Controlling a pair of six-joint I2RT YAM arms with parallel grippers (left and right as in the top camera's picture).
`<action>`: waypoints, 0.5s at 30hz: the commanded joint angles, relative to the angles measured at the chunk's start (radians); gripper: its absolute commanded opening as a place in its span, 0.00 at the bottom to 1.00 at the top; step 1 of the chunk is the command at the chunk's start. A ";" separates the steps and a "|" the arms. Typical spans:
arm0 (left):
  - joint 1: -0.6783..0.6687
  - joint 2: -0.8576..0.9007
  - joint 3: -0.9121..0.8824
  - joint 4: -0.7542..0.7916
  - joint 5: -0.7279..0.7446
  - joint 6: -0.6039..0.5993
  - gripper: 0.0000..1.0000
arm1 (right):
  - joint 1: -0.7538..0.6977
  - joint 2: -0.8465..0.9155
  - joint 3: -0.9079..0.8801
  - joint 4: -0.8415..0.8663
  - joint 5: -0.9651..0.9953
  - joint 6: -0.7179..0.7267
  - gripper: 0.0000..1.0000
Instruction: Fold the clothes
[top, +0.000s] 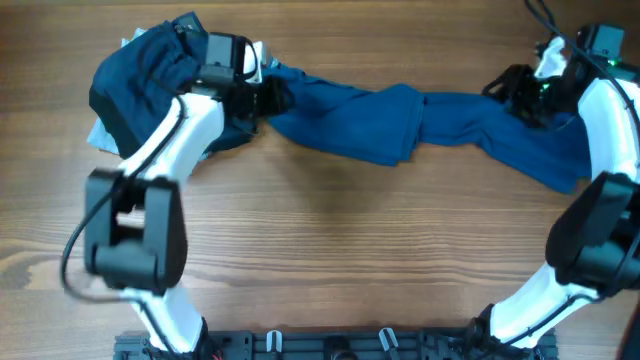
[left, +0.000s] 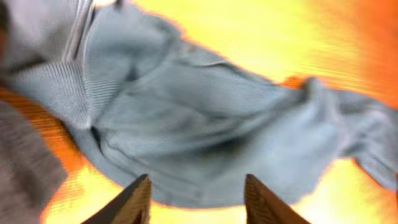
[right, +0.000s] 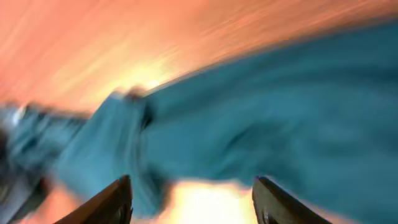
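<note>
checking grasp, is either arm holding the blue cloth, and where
Nothing is held: left gripper and right gripper both have open fingers over the long blue fabric garment.

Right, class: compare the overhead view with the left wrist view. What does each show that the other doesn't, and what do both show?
Only overhead: the right gripper, the whole blue garment stretched end to end across the table, and a dark navy pile at its left end. Only left wrist: a close look at the left gripper, its fingers apart with nothing between them, and ribbed knit texture. Both: the blue garment lying on the wooden table.
</note>
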 joint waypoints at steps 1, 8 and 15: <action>-0.019 -0.154 -0.002 -0.072 0.017 0.143 0.56 | 0.140 -0.013 -0.021 -0.097 -0.097 -0.083 0.67; -0.023 -0.251 -0.002 -0.115 -0.019 0.173 0.62 | 0.406 0.007 -0.229 0.051 0.079 0.057 0.68; -0.023 -0.256 -0.002 -0.160 -0.018 0.195 0.64 | 0.482 0.007 -0.346 0.179 0.173 0.266 0.68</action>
